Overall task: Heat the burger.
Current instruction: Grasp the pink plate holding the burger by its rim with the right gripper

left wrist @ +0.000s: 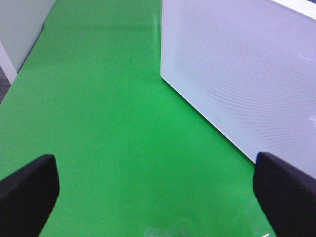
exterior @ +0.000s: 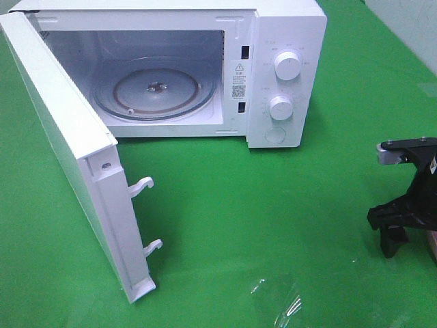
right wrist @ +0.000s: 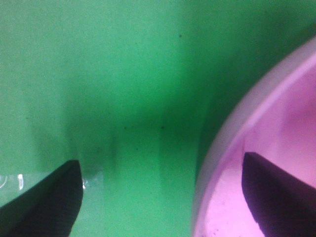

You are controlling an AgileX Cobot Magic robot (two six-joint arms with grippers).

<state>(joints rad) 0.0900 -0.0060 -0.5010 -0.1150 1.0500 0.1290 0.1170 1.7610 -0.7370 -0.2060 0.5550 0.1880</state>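
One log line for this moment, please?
white microwave door open | glass turntable bare | left gripper open | right gripper open, straddling round pink plate rim | burger unseen

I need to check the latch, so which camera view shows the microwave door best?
The exterior high view: the microwave door stands wide open, seen nearly whole, with both latch hooks. The left wrist view shows only part of its dotted outer face. The right wrist view shows none of it, only a pink plate.
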